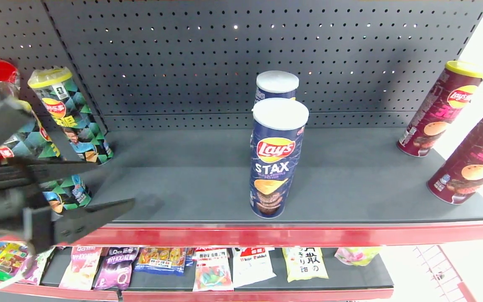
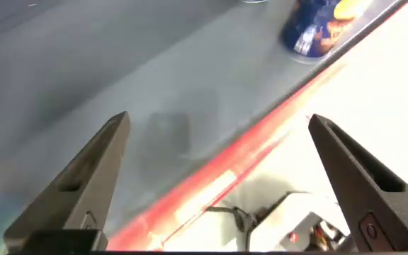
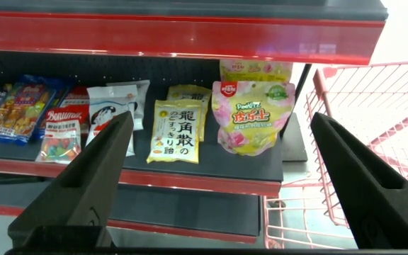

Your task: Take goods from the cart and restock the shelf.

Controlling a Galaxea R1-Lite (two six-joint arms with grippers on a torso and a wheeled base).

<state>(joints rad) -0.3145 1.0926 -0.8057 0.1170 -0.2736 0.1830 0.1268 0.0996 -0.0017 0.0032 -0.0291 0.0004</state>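
Head view, left gripper: lower left of frame, black fingers spread, holding nothing.
Head view, blue cans: two cylinders with white lids, centre of the grey shelf, one behind the other, well apart from the gripper.
Head view, maroon cans: two, right edge, yellow lids.
Left wrist view, left gripper: open above the shelf's red front edge.
Right wrist view, right gripper: open, empty, facing glossy snack bags on the lower shelf, red wire cart beside.
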